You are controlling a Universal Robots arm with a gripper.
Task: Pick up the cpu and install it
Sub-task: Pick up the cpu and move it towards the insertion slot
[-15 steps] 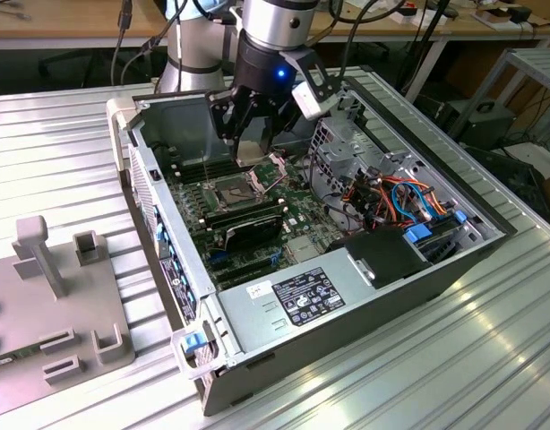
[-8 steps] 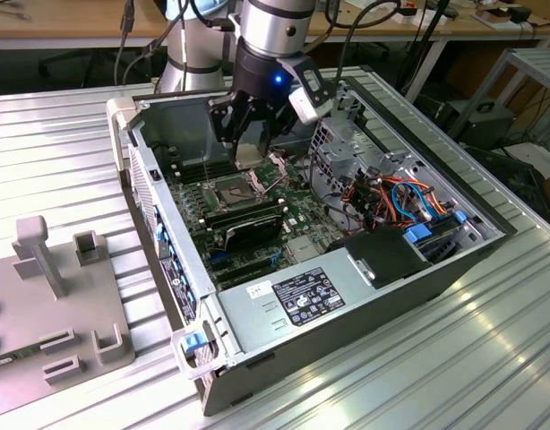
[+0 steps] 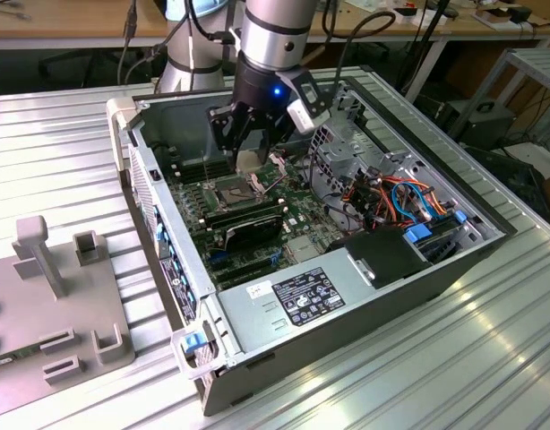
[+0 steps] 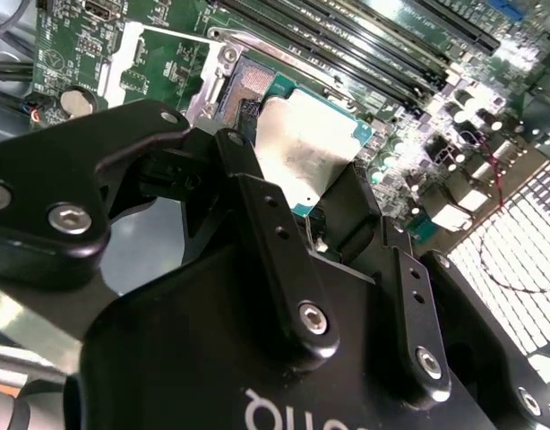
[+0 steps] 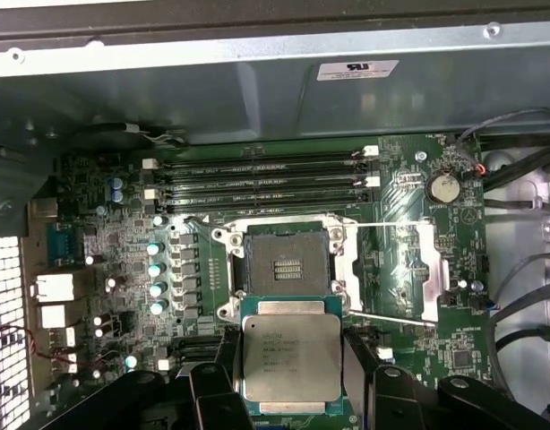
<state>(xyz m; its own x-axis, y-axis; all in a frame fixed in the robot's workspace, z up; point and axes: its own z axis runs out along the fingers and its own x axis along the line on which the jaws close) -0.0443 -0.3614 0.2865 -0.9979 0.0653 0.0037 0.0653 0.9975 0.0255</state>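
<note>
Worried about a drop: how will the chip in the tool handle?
The chip looks thin and rigid, so it likely won't flex. Gripped by thin edges, it could slip in the tool. Small beside it, probably light.

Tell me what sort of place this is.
Probably a robotics lab bench: an open computer case sits on a ribbed aluminium table, wooden workbenches stand behind, and the claw holds the cpu inside.

Exterior view high and well back from the socket (image 3: 237, 188), looking down at a slant, first wrist view near above the socket, facing it squarely, second wrist view nearer, oblique, behind the gripper (image 4: 300, 176), socket and cpu (image 5: 291, 358) in both wrist views.
</note>
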